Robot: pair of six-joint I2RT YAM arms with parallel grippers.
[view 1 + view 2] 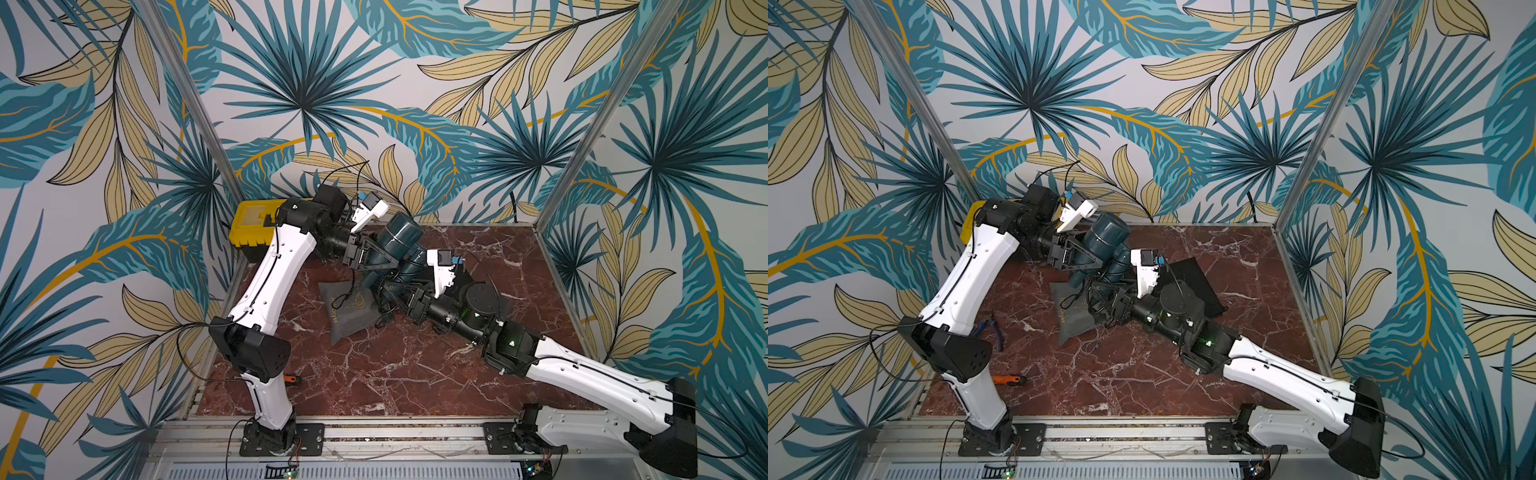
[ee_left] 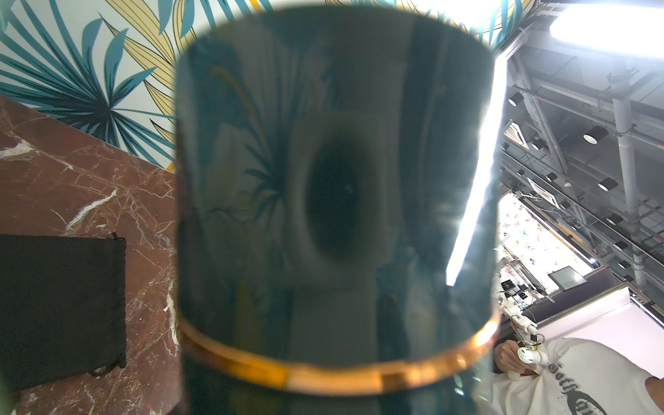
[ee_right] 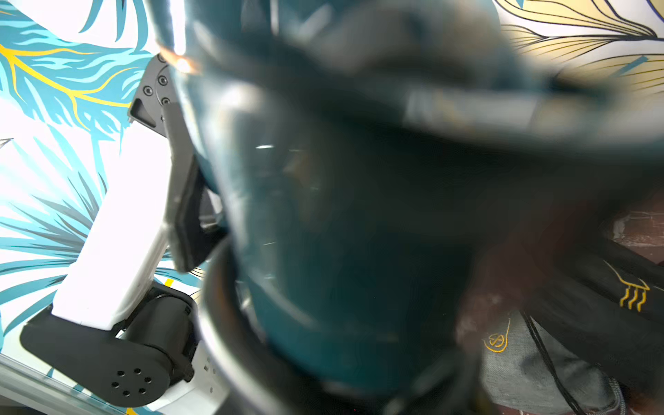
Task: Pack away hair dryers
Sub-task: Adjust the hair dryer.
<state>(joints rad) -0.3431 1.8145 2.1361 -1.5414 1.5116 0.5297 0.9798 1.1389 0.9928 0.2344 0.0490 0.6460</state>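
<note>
The left tool [image 1: 380,253] is clamped across the fat barrel of a dark teal plastic hair dryer [image 1: 401,235], holding it tilted in the air high above the grey drawstring cloth pouch [image 1: 353,320] on the red marble bench [image 1: 374,374], presumably to line it up for bagging. The right tool [image 1: 395,291] sits at the dryer's lower end, jaws partly closed; I cannot tell whether it grips.

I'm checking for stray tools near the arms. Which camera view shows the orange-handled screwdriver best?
A top view: the orange-handled screwdriver lies partly hidden on the table beside the left arm. In a top view that arm hides all but its end. Neither wrist view shows it.
</note>
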